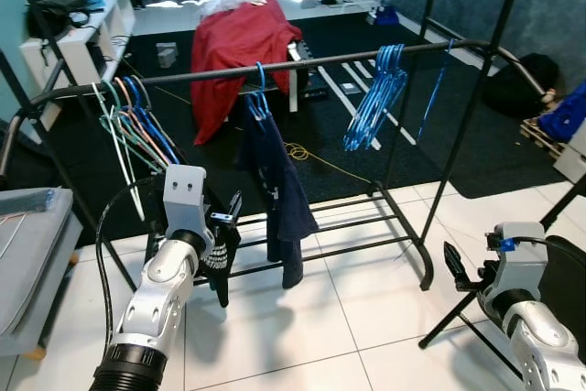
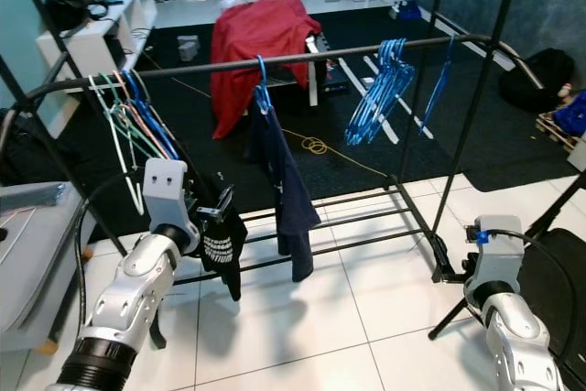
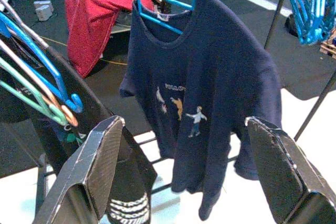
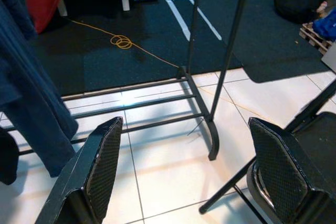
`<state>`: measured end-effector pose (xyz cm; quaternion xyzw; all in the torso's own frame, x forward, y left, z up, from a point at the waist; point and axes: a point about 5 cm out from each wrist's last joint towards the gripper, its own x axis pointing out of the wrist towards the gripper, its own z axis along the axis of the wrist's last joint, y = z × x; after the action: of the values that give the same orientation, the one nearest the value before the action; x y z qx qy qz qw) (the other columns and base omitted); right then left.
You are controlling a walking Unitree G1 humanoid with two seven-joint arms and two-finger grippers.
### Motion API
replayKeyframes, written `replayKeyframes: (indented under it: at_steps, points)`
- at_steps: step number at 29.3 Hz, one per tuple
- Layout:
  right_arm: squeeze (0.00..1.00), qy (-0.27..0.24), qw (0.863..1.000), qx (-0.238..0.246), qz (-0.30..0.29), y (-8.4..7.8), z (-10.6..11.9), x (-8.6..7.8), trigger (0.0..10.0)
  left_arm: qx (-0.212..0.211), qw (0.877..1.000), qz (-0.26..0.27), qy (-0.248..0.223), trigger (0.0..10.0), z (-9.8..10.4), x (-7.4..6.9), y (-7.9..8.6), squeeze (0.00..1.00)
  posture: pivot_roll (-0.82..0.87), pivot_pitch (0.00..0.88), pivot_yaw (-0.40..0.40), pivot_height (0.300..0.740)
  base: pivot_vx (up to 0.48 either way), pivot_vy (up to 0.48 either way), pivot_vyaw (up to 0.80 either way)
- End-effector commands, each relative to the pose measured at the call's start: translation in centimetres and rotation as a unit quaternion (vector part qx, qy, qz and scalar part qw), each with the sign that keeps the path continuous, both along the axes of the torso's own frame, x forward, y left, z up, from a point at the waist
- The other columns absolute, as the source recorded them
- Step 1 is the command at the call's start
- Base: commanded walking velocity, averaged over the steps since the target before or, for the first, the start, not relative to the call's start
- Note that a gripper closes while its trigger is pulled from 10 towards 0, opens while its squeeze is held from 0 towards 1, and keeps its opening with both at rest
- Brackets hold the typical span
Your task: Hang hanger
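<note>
Though the blue hanger (image 1: 259, 98) with the dark shirt (image 1: 279, 194) already hangs on the rail (image 1: 302, 65), the job isn't done; left gripper (image 3: 184, 177) and right gripper (image 4: 189, 177), both below the rail, are open and empty, so next the left one takes the shirt and hanger and moves them along the rail.

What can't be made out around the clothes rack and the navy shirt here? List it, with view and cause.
- Navy T-shirt: chest print too small to read in the left wrist view.
- Black garment: mostly hidden behind the left gripper in the left eye view; white lettering too small to read.
- Red cloth: it covers whatever stands beneath it.
- Clothes rack: left end cut off by the picture edge.
- Right gripper: fingers open, empty.
</note>
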<state>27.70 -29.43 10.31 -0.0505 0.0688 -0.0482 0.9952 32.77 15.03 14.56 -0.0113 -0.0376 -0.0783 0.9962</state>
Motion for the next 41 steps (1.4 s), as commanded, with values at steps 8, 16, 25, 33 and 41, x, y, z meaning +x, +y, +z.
replayKeyframes:
  at_steps: [8,16,25,33,41]
  points:
    - [0.0,0.002,1.0,0.008,-0.003,0.0,-0.2,0.1,10.0,-0.018,1.0,-0.004,0.005,10.0,-0.4,-0.1,-0.7,0.0,-0.09,0.056,-0.009,0.74,0.0,-0.371,0.0]
    - [0.0,0.001,1.0,0.009,-0.003,0.0,-0.2,0.1,10.0,-0.039,0.999,-0.003,0.0,10.0,-0.1,0.0,-1.0,0.0,-0.09,0.056,-0.007,0.74,0.0,-0.348,0.0]
    - [0.0,0.0,1.0,0.01,-0.002,0.0,-0.1,0.1,10.0,-0.041,0.999,-0.002,-0.011,10.0,0.4,0.2,-0.9,0.0,-0.09,0.056,-0.006,0.74,0.029,0.0,0.0]
    - [0.0,0.001,1.0,0.011,0.003,0.3,-0.2,0.2,10.0,-0.064,0.997,-0.032,-0.03,10.0,1.8,0.0,-2.7,0.0,-0.09,0.056,-0.008,0.74,0.285,0.0,0.0]
    - [0.0,0.0,1.0,0.008,0.007,0.4,-0.1,0.3,10.0,-0.088,0.994,-0.06,-0.037,10.0,2.8,-0.3,-4.8,0.0,-0.1,0.049,-0.009,0.74,0.319,0.0,0.0]
